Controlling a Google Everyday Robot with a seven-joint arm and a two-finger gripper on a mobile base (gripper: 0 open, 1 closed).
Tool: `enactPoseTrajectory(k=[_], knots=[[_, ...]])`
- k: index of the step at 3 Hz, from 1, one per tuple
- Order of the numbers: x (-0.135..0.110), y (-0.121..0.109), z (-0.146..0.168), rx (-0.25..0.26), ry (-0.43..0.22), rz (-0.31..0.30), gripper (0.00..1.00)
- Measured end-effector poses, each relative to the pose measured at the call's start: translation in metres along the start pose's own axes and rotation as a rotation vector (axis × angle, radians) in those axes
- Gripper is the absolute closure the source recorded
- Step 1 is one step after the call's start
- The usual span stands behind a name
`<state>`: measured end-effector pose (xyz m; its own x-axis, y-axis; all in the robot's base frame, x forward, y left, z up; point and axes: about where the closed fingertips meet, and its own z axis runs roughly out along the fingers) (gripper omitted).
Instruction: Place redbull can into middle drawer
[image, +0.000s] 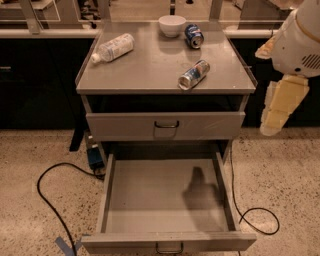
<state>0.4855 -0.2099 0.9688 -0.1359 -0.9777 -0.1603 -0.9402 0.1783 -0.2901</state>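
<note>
The redbull can (194, 74) lies on its side on the cabinet top (150, 70), near the front right, silver top toward the front edge. The middle drawer (165, 195) is pulled fully out below it, with a bare grey floor and a small loop handle (169, 247) at its front. The upper handled drawer (165, 125) is closed. My gripper (280, 107) hangs at the right of the cabinet, higher than its top, apart from the can and holding nothing that shows. The arm's shadow falls on the drawer floor.
A clear plastic bottle (114, 48) lies at the top's left. A white bowl (172, 25) and a stubby dark-blue can (193, 36) sit at the back. Black cables (50, 200) run on the speckled floor at both sides of the drawer.
</note>
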Motion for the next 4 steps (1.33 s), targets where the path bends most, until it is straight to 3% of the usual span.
enactPoseTrajectory(k=[2,3,4], knots=[[-0.004,-0.07,0.026,0.073,-0.031,-0.035,0.0],[-0.013,-0.098,0.039,0.111,-0.092,-0.014,0.0],[-0.029,-0.121,0.058,0.112,-0.185,-0.018,0.0]])
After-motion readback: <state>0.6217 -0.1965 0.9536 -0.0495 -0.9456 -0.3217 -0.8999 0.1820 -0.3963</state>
